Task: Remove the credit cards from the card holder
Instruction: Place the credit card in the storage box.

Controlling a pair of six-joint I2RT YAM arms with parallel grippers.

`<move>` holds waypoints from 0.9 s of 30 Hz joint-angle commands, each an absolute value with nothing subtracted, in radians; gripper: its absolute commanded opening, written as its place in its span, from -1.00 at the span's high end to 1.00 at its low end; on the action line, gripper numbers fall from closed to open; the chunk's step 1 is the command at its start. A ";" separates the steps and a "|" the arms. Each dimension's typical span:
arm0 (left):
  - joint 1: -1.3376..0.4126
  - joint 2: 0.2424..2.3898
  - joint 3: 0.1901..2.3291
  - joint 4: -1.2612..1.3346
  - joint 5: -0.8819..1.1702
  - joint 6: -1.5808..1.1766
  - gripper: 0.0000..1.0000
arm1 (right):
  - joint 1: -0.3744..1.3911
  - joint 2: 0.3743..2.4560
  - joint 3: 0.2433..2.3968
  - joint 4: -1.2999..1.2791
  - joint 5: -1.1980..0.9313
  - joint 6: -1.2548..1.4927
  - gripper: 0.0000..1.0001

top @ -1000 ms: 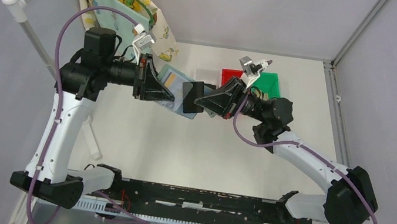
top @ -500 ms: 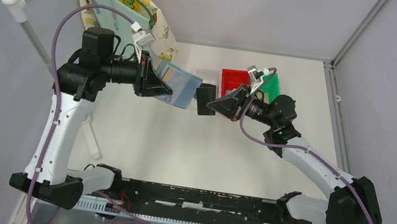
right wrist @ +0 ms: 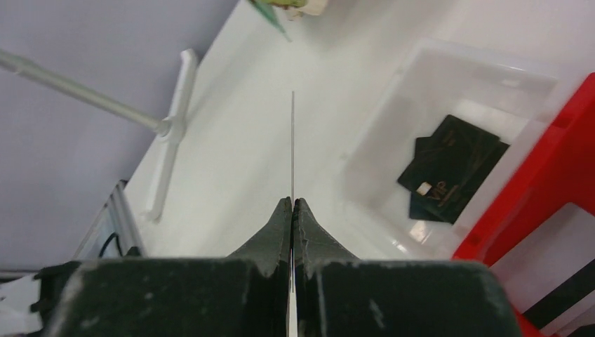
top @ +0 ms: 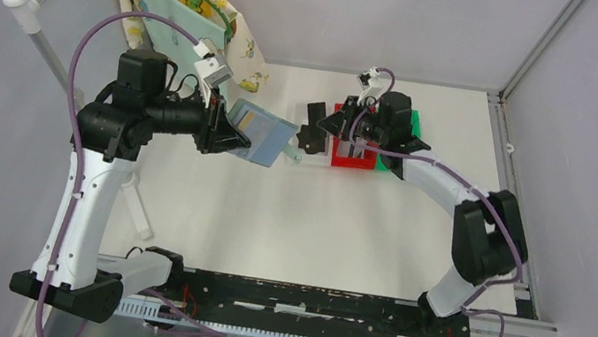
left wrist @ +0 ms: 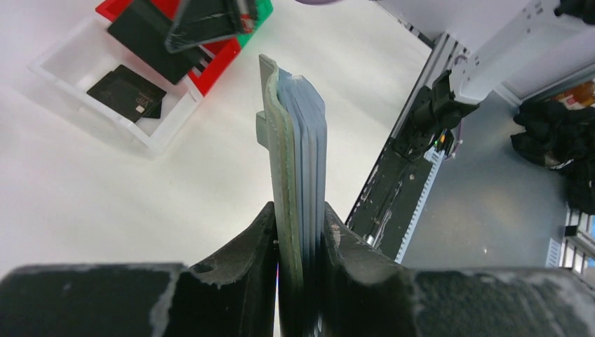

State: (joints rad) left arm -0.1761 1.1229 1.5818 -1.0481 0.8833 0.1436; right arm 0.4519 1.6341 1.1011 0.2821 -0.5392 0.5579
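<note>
The pockets of the card holder (top: 265, 135) can be seen only from above. The left wrist camera meets it edge-on and shows only a stack of grey-blue and greenish leaves, while from above its clear pockets show. The black card (top: 313, 128) is likewise a hairline in the right wrist view, so its face cannot be read there. From above it is a plain dark rectangle, with the fingers in view behind it. Only part of the clear tray (right wrist: 414, 112) is hidden under that card in the top view. A light card with a dark stripe (right wrist: 547, 246) in the red tray (right wrist: 554, 175) is cut off by the picture's edge.

The left hand (left wrist: 300, 210) is clamped on the near-left end of the card holder and carries it in the air above the bench (top: 267, 235). The holder's long axis runs left to right, with the free end pointing right towards the trays and dipping a little nearer. The right hand (right wrist: 292, 203) has its fingers pressed together on the black card, holding it roughly flat. The card juts out leftward over the clear tray, where more dark cards (right wrist: 452, 175) lie overlapping. The red tray touches the clear tray's right side, and a green tray (top: 414, 125) sits beyond it, further right.
</note>
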 commanded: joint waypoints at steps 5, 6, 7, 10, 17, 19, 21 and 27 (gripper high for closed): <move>-0.175 1.097 1.574 -1.264 0.913 0.485 0.96 | 0.491 1.913 1.345 0.168 -0.339 0.493 1.00; -0.175 1.095 1.560 -1.274 0.905 0.502 0.96 | 0.500 1.939 1.365 0.165 -0.325 0.493 1.00; -0.176 1.091 1.545 -1.277 0.895 0.516 0.96 | 0.506 1.959 1.381 0.163 -0.310 0.495 1.00; -0.174 1.082 1.492 -1.272 0.856 0.545 0.97 | 0.530 2.014 1.417 0.167 -0.265 0.512 1.00; -0.175 1.074 1.408 -1.293 0.842 0.624 0.96 | 0.567 2.079 1.428 0.179 -0.185 0.524 0.74; -0.175 1.067 1.388 -1.296 0.833 0.655 0.96 | 0.566 2.076 1.416 0.186 -0.177 0.532 0.64; -0.175 1.063 1.369 -1.299 0.824 0.682 0.96 | 0.566 2.064 1.411 0.174 -0.159 0.519 0.51; -0.175 1.081 1.299 -1.258 0.776 0.727 0.96 | 0.565 1.962 1.413 0.088 -0.062 0.436 0.17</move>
